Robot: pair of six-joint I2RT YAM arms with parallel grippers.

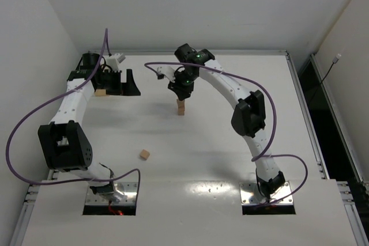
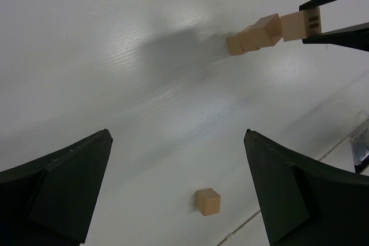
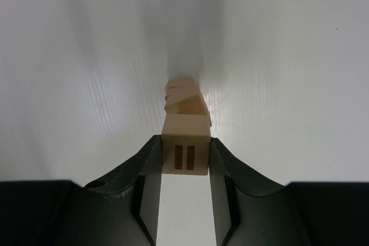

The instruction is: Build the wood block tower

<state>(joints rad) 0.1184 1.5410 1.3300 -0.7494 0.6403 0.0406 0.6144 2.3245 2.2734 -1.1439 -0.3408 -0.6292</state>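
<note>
The wood block tower (image 1: 181,108) stands as a thin column of small tan cubes mid-table. It also shows in the right wrist view (image 3: 184,101) and the left wrist view (image 2: 252,38), its cubes slightly twisted against each other. My right gripper (image 1: 180,91) (image 3: 184,142) is shut on the top cube (image 3: 185,151), which bears two dark slots and sits on the column. My left gripper (image 1: 120,82) (image 2: 177,136) is open and empty at the far left. A loose cube (image 1: 144,154) (image 2: 207,201) lies on the table nearer the front.
Another tan cube (image 1: 101,92) lies on the table right beside the left gripper. The white table (image 1: 230,159) has a metal rim and a seam near the front. The right arm's purple cable (image 1: 253,87) loops over the table's right half.
</note>
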